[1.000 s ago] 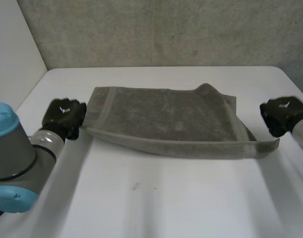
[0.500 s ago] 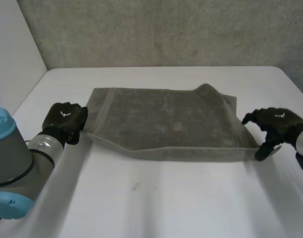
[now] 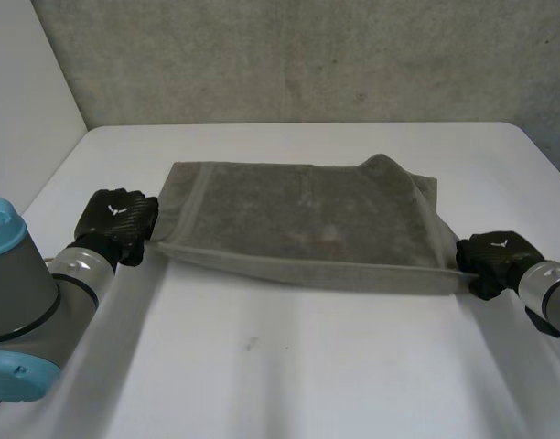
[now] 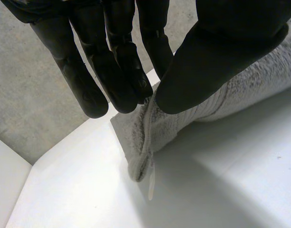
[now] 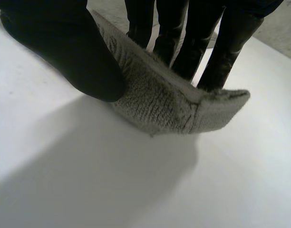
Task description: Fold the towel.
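Since half a second ago my right hand [image 3: 493,260] has gone from spread fingers beside the towel [image 3: 307,224] to a firm pinch on its near right corner. The left hand [image 3: 120,222] has hardly shifted.

On the right wrist camera I see the thumb [image 5: 64,52] pressed on one face of the doubled edge. The fingers [image 5: 183,42] stand straight against the other face, so the cloth is clamped between them. A short stub of the corner sticks out past the fingertips.

My left hand grips the near left corner in the same manner. Its wrist camera shows the thumb lying on the folded edge and the fingers coming down on the far side. The corner and a small white tag [image 4: 150,183] hang just below them.

Between the two hands the towel's near edge runs as a fairly straight band. It seems raised off the table [image 3: 307,366] at the left corner, though from the head camera I cannot be sure how much of it is clear.

The rest of the grey towel lies flat across the middle of the white table, long side running left to right. A woven stripe crosses it near its left end, and a rumpled bump sits at its far right corner. Behind the table stands a grey wall [image 3: 307,55].
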`<move>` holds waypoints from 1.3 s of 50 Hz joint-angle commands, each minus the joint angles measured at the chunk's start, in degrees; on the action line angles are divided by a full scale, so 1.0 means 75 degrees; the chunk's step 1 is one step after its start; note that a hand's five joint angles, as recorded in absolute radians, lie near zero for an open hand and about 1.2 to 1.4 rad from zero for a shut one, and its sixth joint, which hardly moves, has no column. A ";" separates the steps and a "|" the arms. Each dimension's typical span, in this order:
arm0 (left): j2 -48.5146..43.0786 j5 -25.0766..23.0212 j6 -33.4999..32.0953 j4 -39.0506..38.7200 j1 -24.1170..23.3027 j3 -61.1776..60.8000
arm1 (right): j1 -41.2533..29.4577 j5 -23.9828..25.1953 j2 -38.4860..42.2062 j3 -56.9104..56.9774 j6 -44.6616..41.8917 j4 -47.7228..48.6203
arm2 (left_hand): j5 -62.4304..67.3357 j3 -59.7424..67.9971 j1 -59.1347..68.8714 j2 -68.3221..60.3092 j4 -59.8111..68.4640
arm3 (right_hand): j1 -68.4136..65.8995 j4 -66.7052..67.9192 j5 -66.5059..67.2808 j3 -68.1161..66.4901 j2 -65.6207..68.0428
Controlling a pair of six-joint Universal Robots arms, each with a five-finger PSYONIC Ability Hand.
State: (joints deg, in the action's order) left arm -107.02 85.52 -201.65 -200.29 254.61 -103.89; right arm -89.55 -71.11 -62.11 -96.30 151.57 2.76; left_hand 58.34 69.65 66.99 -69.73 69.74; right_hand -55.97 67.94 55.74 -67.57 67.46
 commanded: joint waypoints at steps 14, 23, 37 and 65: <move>0.2456 -0.0011 -0.0102 0.1567 -0.0035 0.1392 | 0.0057 0.0199 -0.3812 0.2480 -0.0159 -0.2935 | 0.1554 0.1380 0.1735 -0.1369 0.1368 | -0.3204 0.1608 0.1901 -0.1658 0.1672; 0.1196 -0.0479 -0.0592 0.2681 -0.0047 0.2073 | -0.0225 -0.0070 -0.2394 0.3395 -0.1647 -0.4306 | 0.1554 0.1380 0.1735 -0.1369 0.1368 | -0.3204 0.1608 0.1901 -0.1658 0.1672; -0.2242 -0.0445 -0.2411 0.2776 -0.0152 0.3902 | -0.1454 -0.2121 0.0780 0.4694 -0.2221 -0.3430 | 0.1554 0.1380 0.1735 -0.1369 0.1368 | -0.3204 0.1608 0.1901 -0.1658 0.1672; -0.1375 0.0153 0.0988 -0.0329 -0.0023 0.5191 | -0.1748 -0.1617 -0.0718 0.3535 -0.0382 0.1636 | 0.1554 0.1380 0.1735 -0.1369 0.1368 | -0.3204 0.1608 0.1901 -0.1658 0.1672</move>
State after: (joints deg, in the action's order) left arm -116.51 87.01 -195.10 -205.15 253.96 -54.84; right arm -102.91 -87.32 -68.41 -61.18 148.46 20.71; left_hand 59.14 69.70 67.79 -69.78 69.75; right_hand -55.97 68.23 56.72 -67.93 67.47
